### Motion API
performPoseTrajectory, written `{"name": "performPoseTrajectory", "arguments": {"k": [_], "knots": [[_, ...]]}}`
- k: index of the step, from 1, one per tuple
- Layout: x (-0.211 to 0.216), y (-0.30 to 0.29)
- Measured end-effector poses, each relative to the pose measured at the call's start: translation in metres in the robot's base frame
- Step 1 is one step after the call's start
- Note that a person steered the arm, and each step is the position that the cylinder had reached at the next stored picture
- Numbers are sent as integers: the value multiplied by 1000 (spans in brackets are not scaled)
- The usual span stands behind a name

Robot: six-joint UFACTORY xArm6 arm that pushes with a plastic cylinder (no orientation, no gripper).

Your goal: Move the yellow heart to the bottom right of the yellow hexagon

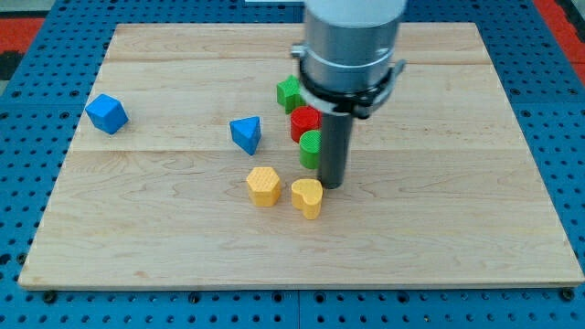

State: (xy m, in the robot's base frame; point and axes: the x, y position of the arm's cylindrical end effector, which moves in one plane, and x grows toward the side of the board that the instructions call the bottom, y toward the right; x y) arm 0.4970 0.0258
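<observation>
While the arm hangs over the middle of the wooden board (457, 228), its dark rod comes straight down and my tip (331, 186) sits on the wood just to the upper right of the yellow heart (308, 196) — so close that I cannot tell whether they touch. There is no pincer on this arm, only the rod, so nothing is open, closed or gripped.

The yellow heart lies a little below the board's centre, just to the right of the yellow hexagon (263, 185), and slightly lower than it; a thin strip of wood shows between the two.

Right beside the rod on the view's left stands a green cylinder (310, 149), partly hidden by the rod. Above it is a red cylinder (304, 121), the two touching or nearly so. Higher again, towards the view's top, a green block (290, 92) of star-like shape peeks out from under the arm's grey housing — part of it is covered.

A blue block (246, 133), roughly triangular, lies to the left of the cylinders and above the yellow hexagon. Another blue block (107, 113), a chunky angular one, sits well apart near the board's left edge.
</observation>
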Motion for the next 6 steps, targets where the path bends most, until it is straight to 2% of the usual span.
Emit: {"name": "performPoseTrajectory", "arguments": {"k": [1, 4, 6], "knots": [[3, -32], [-11, -50], [-2, 19]]}}
